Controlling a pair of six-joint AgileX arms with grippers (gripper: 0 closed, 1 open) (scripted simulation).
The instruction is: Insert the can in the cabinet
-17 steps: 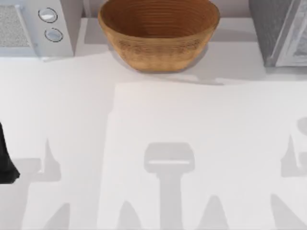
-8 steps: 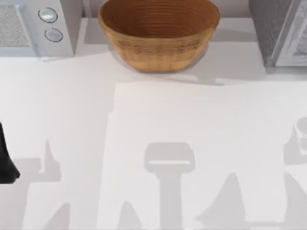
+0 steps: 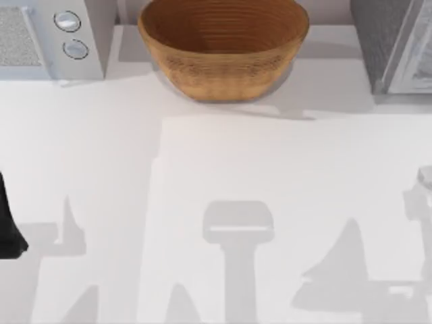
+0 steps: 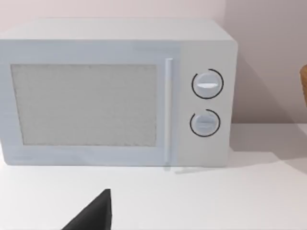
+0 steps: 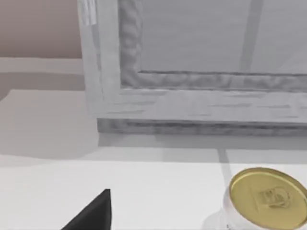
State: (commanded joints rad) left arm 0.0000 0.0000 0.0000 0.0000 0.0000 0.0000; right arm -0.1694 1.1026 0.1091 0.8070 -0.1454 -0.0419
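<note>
- Ahead of the right gripper [image 5: 91, 213], of which the right wrist view catches one black fingertip, the white tabletop [image 5: 144, 191] runs up to the cabinet; whether that claw is released or clenched I cannot tell.
- Near that fingertip, and off to one side of it, the white can with a gold lid [image 5: 266, 196] stands upright on the table, apart from the gripper and just short of the cabinet.
- Beyond the can stands the pale grey wood-grain cabinet [image 5: 201, 91], its framed front facing the gripper.
- Seen from above, the can [image 3: 425, 179] sits at the table's right edge, with the cabinet [image 3: 391, 44] in the far right corner.
- At the table's left edge the left gripper [image 3: 8, 223] is parked; its claw state cannot be told either.
- Facing the left gripper [image 4: 91, 213] is a white microwave oven with two round dials [image 4: 115, 91].
- Between microwave and cabinet stands a woven brown wicker basket [image 3: 223, 44].
</note>
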